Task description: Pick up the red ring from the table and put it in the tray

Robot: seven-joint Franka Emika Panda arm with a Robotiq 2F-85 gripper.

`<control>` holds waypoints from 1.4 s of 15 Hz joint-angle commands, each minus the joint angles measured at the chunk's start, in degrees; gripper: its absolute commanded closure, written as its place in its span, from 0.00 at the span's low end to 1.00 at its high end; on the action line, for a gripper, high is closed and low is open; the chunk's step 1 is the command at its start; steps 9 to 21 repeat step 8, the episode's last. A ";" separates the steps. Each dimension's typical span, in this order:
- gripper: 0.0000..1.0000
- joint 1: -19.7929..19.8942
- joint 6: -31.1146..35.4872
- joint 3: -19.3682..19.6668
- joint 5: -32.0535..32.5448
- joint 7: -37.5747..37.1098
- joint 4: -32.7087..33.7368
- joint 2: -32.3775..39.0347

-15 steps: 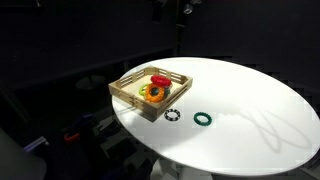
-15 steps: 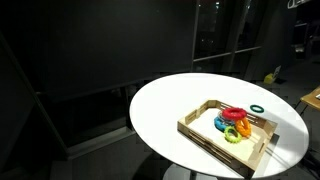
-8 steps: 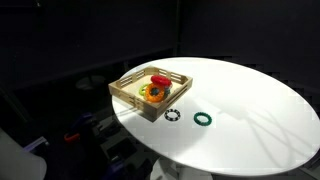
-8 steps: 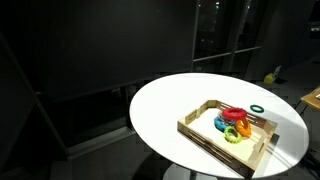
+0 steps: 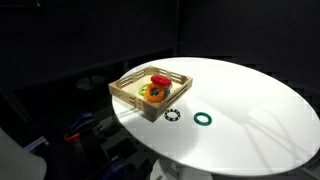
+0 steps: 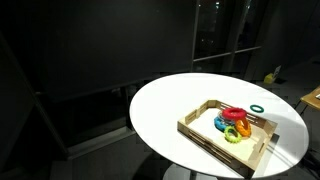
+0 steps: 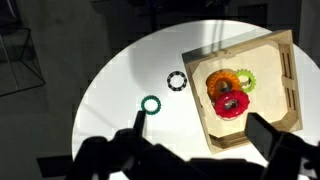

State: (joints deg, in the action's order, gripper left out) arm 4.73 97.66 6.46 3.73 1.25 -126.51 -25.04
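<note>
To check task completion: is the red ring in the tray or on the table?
In the tray: the red ring lies among coloured rings inside the wooden walls.

Darkness surrounds the brightly lit round white tabletop (image 6: 165, 110); dark glass panels (image 6: 215, 30) at upper right of an exterior view catch faint reflections.

Beaded ring (image 5: 172, 115): black and white beads, lay flat.
Dark green ring (image 5: 203, 118): lay flat near the beaded ring, not touching it.
Yellow-green ring (image 7: 244, 78): toothed edge, lay tilted.
Orange ring (image 7: 221, 79): lay tilted just beside the yellow-green ring.
Blue ring (image 6: 222, 122): showed in an exterior view, close to the orange and yellow-green ones.
Surroundings: were dark; glass panels (image 6: 215, 30) stood behind, and a small yellow object (image 6: 272, 74) lay on the floor.
</note>
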 commanded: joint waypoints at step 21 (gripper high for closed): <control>0.00 0.32 -0.15 -0.29 -0.11 0.12 0.13 0.38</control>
